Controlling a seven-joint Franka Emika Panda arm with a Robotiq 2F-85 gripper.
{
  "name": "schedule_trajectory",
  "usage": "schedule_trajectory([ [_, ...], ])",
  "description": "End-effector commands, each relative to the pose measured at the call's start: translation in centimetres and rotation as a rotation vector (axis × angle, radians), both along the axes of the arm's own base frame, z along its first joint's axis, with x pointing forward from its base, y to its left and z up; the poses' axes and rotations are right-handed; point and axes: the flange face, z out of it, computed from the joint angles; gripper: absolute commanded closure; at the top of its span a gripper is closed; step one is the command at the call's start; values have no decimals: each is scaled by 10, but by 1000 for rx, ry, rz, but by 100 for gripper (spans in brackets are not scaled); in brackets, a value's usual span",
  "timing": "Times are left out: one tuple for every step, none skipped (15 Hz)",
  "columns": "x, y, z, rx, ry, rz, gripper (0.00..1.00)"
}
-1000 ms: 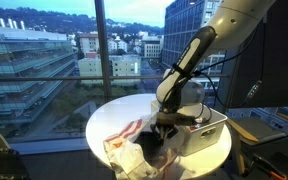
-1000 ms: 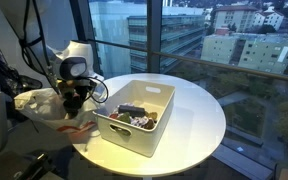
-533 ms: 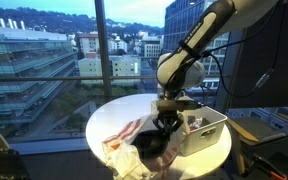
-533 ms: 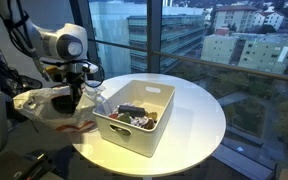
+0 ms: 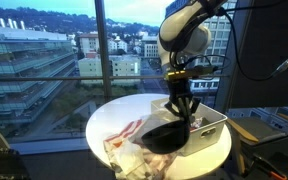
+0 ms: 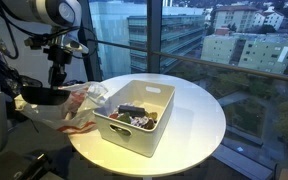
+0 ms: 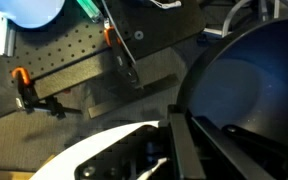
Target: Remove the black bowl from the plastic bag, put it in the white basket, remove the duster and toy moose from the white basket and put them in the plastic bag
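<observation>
Gripping the black bowl by its rim, fingers clamped shut on it. Holds it tilted and lifted clear of the desk, not resting on anything. In an exterior view, hangs above the crumpled plastic bag, with the white basket just at 3 o'clock of the bowl. In an exterior view, puts the bowl at 9 o'clock of the bag, and the basket at 3 o'clock of the bag, right up against it. Lies wrinkled on the desk edge, red marks facing up. Carries a clutter of small dark and coloured items inside the basket, too small to tell apart. In the wrist view, fills the 3 o'clock half with the bowl's dark inside, with the fingers coming in at 6 o'clock onto the rim.
</observation>
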Motion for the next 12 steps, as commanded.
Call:
schedule_trajectory([
  [2,-19,51,45,-30,-14,97],
  [7,-31,65,58,-106,-47,97],
  [11,-39,75,72,-148,-71,97],
  [17,-54,86,84,-195,-101,96],
  [22,-63,96,90,-243,-120,96],
  [30,-77,103,88,-298,-131,96],
  [38,-92,109,102,-344,-160,96],
  [47,-110,113,110,-395,-191,96],
  [55,-125,114,115,-447,-217,96],
  [65,-141,108,107,-500,-249,96],
  [74,-153,100,112,-558,-268,97],
  [84,-164,94,101,-618,-262,97],
])
